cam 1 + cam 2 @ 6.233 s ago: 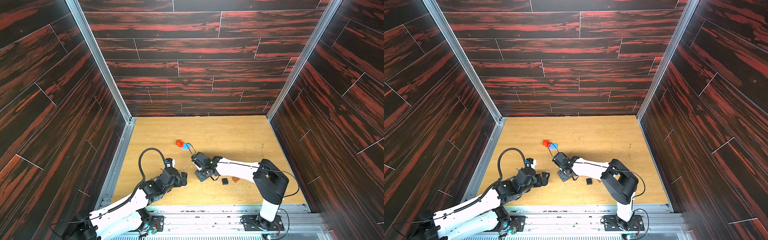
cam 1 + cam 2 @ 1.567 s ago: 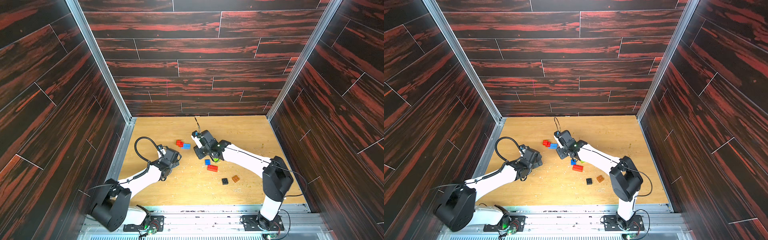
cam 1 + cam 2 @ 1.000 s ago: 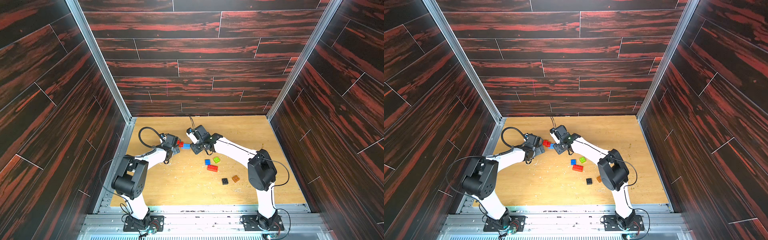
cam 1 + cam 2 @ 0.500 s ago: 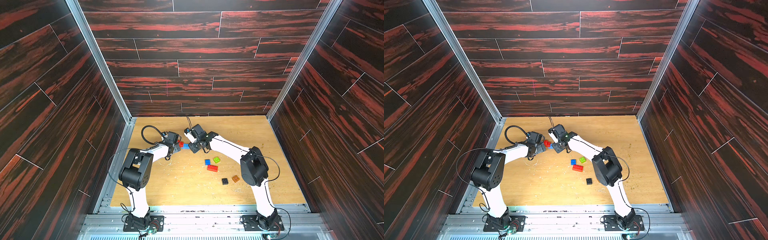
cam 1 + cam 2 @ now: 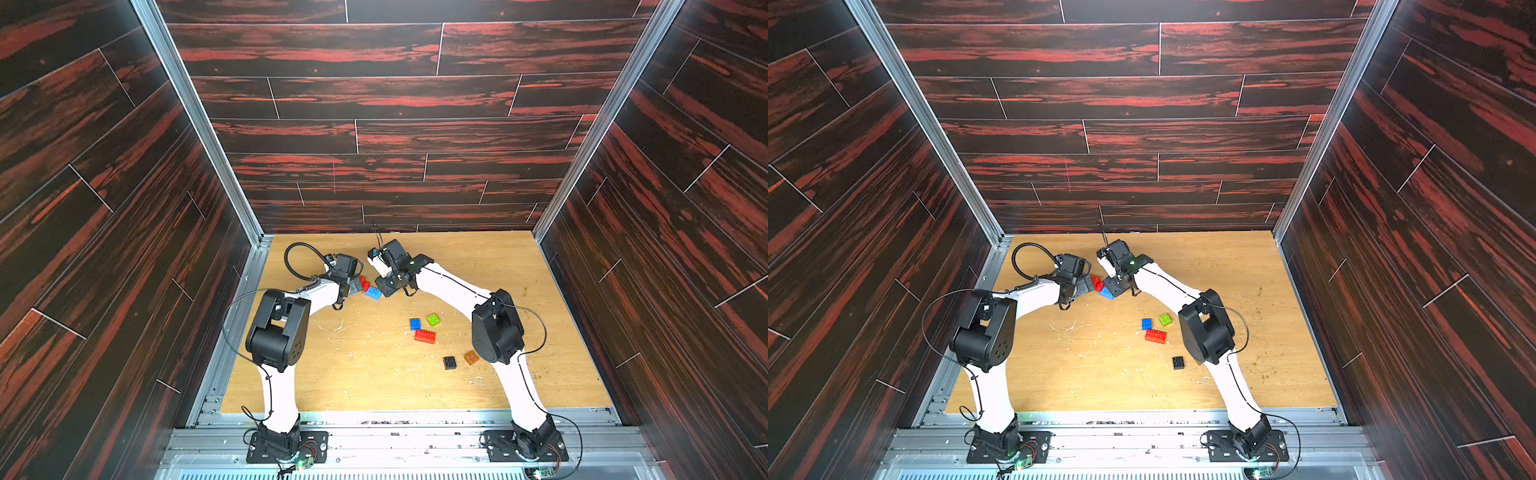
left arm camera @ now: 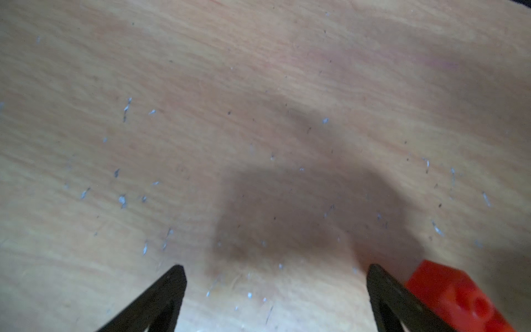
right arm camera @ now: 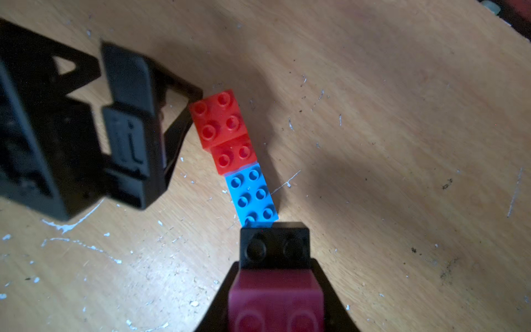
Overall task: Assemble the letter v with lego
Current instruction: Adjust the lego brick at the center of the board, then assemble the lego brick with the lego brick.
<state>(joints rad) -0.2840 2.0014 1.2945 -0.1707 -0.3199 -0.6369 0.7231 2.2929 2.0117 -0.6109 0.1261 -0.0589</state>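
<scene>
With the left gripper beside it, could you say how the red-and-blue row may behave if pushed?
The row looks clicked together, so it probably slides stiffly as one. Lying flat and long, it likely pivots rather than tips.

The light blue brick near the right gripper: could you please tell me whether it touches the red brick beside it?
Touching. The right wrist view shows the light blue brick butted against the red brick, no gap between them.

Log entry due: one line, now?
left fingers open by red studded bricks; right fingers shut on pink-and-black bricks at blue oblong brick
</scene>
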